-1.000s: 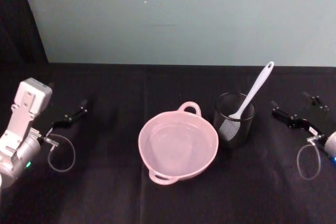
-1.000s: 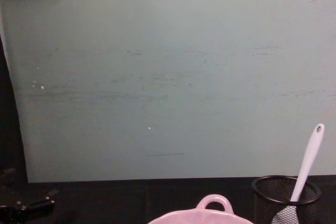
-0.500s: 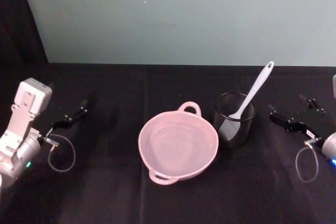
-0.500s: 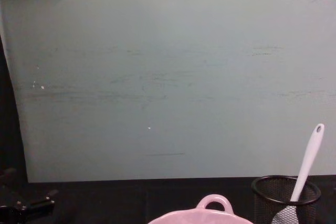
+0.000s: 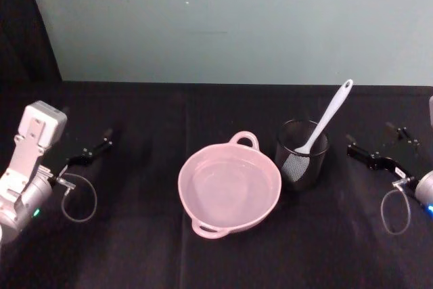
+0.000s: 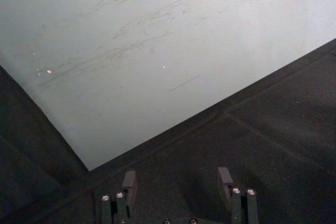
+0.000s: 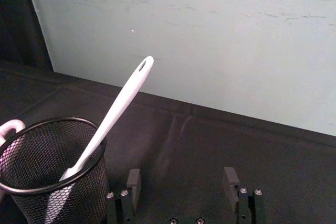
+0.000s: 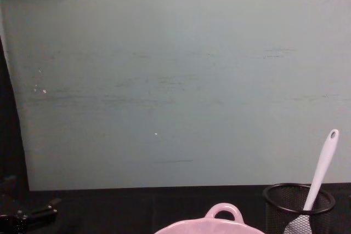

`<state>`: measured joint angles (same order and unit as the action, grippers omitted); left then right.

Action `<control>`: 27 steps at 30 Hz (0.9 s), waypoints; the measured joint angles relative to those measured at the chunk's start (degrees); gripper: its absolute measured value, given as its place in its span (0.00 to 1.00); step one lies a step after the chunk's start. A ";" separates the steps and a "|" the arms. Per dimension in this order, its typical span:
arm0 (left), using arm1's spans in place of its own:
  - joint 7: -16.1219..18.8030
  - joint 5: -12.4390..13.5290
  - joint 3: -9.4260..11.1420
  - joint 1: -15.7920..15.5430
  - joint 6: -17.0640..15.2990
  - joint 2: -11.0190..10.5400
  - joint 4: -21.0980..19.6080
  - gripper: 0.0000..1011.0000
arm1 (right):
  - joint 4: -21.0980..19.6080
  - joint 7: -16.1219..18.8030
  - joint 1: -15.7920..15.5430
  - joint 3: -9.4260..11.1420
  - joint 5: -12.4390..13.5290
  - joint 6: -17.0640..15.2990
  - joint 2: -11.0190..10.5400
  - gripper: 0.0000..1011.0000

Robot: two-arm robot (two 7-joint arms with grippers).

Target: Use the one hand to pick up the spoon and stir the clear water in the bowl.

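While nothing is held, the parts stand thus:
Spoon (image 5: 326, 117): blade down in the black mesh cup (image 5: 302, 154), handle leaning up past the rim toward the wall.
Bowl (image 5: 229, 185): mid-table on the black cloth, just left of the cup.
Right gripper (image 7: 182, 181): right of the cup, near it, fingers spread, empty.
Left gripper (image 6: 177, 181): far left, well apart from the bowl, fingers spread, empty.

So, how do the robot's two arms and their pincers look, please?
The left pincer and the right pincer have slim black fingers with small silver screws at their bases. Each arm ends in a silver cylindrical wrist with a thin looped cable beside it. The left arm also carries a pale grey boxy housing.
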<state>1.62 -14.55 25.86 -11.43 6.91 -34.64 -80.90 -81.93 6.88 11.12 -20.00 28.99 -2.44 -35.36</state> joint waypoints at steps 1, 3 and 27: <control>0.00 0.00 0.00 0.00 0.00 0.00 0.00 0.99 | -0.01 0.00 -0.01 0.00 0.00 0.00 0.00 0.99; 0.00 0.00 0.00 0.00 0.00 0.00 0.00 0.99 | -0.03 -0.01 -0.01 0.00 0.01 -0.01 -0.01 0.99; 0.00 0.00 0.00 0.00 0.00 0.00 0.00 0.99 | -0.08 -0.09 -0.02 0.00 0.08 -0.01 -0.06 0.99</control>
<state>1.62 -14.55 25.86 -11.43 6.91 -34.64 -80.90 -82.01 6.79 11.10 -20.00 29.07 -2.45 -35.42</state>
